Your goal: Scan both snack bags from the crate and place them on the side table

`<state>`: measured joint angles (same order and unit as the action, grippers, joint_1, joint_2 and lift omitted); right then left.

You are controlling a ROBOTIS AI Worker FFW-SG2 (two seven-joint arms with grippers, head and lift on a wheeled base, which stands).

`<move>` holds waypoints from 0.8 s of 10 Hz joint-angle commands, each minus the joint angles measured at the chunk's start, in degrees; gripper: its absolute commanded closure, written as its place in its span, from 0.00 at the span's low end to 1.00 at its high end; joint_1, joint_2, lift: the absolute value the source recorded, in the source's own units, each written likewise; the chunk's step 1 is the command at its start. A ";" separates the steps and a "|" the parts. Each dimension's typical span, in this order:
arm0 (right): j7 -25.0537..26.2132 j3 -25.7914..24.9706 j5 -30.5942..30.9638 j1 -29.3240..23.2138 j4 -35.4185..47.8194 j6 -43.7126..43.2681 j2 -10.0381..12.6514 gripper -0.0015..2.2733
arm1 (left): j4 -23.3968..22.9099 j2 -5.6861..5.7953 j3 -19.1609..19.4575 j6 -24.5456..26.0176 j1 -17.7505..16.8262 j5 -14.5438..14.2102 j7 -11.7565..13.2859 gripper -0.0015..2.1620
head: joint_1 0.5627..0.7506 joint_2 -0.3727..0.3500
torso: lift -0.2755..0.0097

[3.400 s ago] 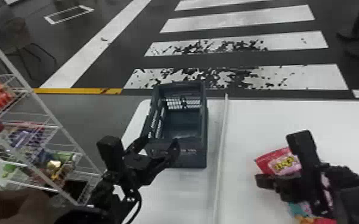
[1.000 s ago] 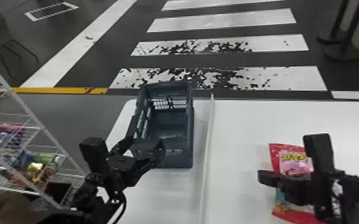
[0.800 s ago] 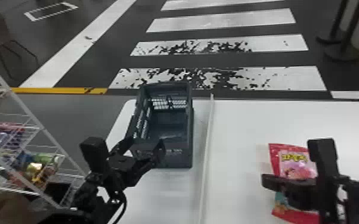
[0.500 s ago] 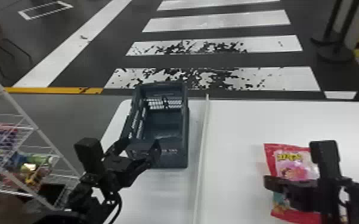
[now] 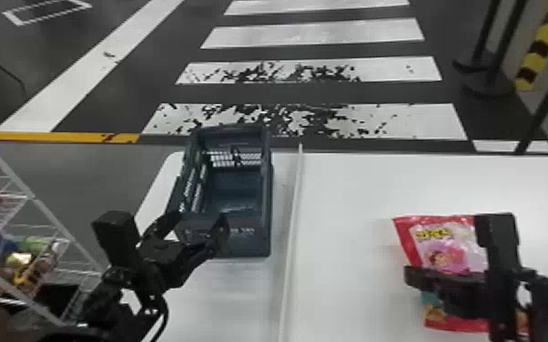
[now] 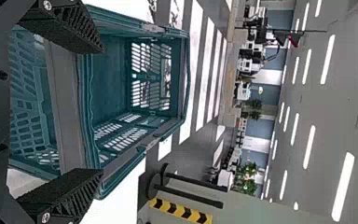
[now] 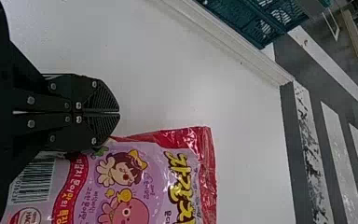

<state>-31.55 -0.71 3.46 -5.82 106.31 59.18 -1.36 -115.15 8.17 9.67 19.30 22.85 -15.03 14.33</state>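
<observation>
over the white table point(image 5: 350, 200), the right gripper point(image 5: 410, 276) is pressed together beside a snack bag point(image 5: 446, 250). near the crate point(image 5: 250, 243), the left gripper point(image 5: 201, 223) is spread.

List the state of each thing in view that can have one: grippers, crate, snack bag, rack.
Left gripper: jaws apart, by the crate's near end.
Right gripper: jaws shut, nothing between their tips.
Crate: upright, open-topped, no bag seen inside.
Snack bag: lying on the white table, printed face up.
Wire rack: stocked with colourful packages.
</observation>
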 commanded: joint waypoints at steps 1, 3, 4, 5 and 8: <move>0.00 -0.43 -0.38 0.37 -0.22 -0.16 -0.05 0.99 | 0.02 0.00 0.00 0.00 0.00 0.00 0.09 0.04 | 0.70 0.74 | 0.63; 0.17 -0.16 -0.47 1.87 -1.19 -0.33 0.04 0.99 | -0.07 -0.09 0.00 0.00 0.00 0.00 0.09 0.04 | 0.70 0.73 | 0.63; 0.17 -0.16 -0.38 2.31 -1.80 -0.33 0.04 0.99 | -0.25 0.00 0.00 0.00 0.18 0.00 0.09 0.04 | 0.70 0.73 | 0.63; 0.17 -0.25 -0.12 2.66 -2.33 -0.33 0.04 0.99 | -0.33 0.09 0.00 0.00 0.35 0.00 0.09 0.04 | 0.70 0.73 | 0.63; 0.17 -1.22 0.23 2.66 -2.68 -0.33 0.04 0.99 | -0.51 0.09 0.00 0.00 0.53 0.00 0.09 0.04 | 0.70 0.72 | 0.63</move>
<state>-31.38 -1.69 3.58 -3.16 103.63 58.73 -1.32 -115.63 8.26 9.67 19.30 23.35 -15.03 14.41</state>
